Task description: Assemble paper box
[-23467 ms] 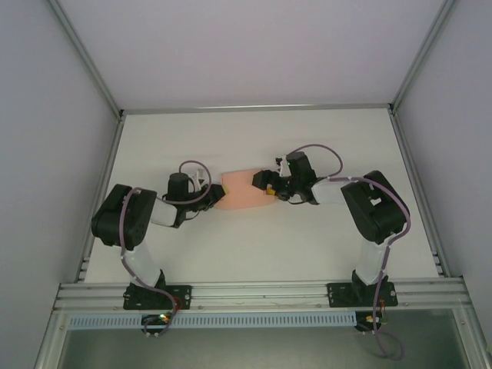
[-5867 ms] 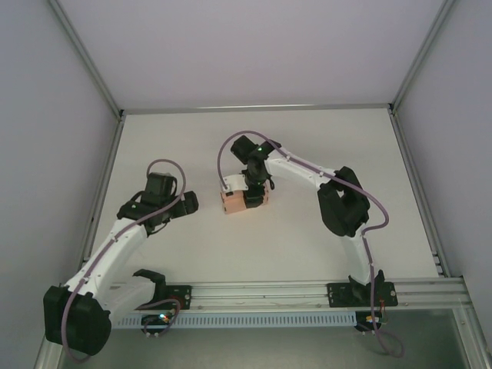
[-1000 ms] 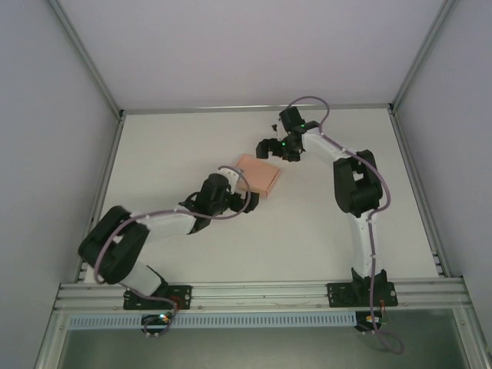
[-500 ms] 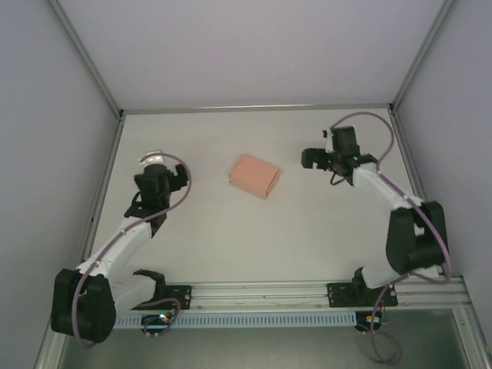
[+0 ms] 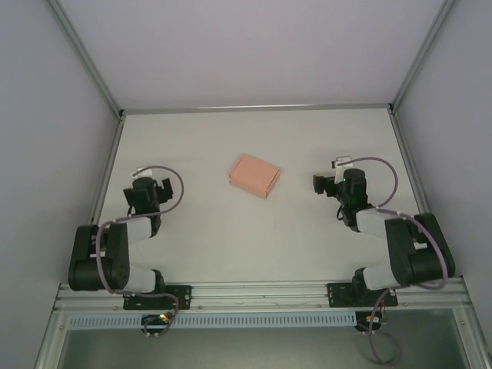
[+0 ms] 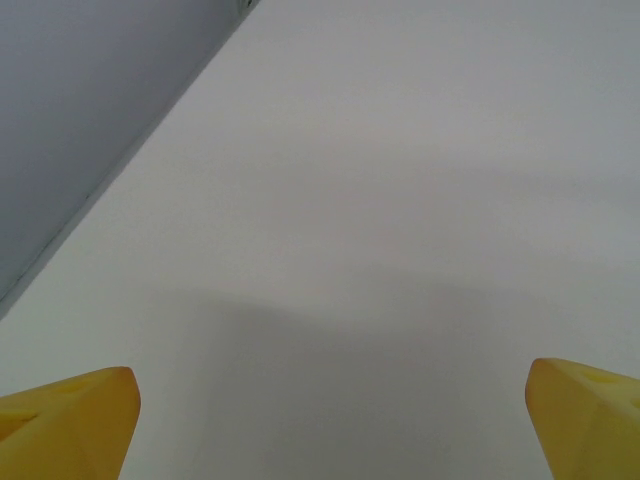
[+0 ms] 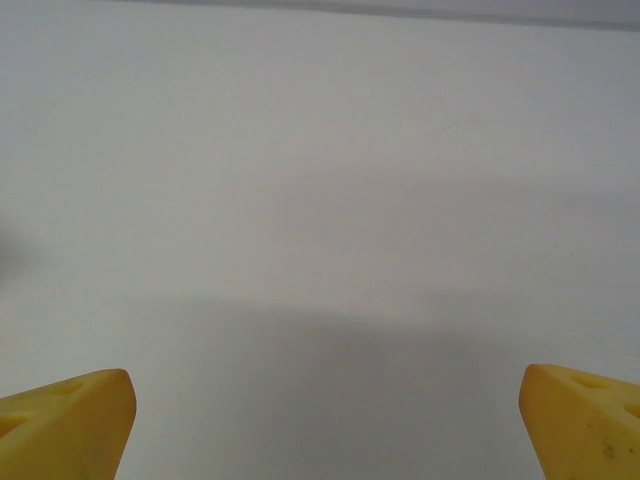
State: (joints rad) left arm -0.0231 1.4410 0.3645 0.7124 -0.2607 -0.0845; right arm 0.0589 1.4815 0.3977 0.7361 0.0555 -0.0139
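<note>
One paper box [image 5: 254, 175] | between left tool [image 5: 147, 187] and right tool [image 5: 323, 183] | well apart

Paper box [image 5: 254, 175]: closed salmon-pink block, lying flat on white table [image 5: 254, 246], a little beyond centre, turned at angle to table edges, free of both grippers. Left gripper [image 5: 148, 187]: well apart to box's left, near left table edge, arm folded close to its base. Right gripper [image 5: 324, 183]: well apart to box's right, arm folded likewise. Grey walls on three sides. Aluminium rail [image 5: 261, 294] along near edge.
</note>
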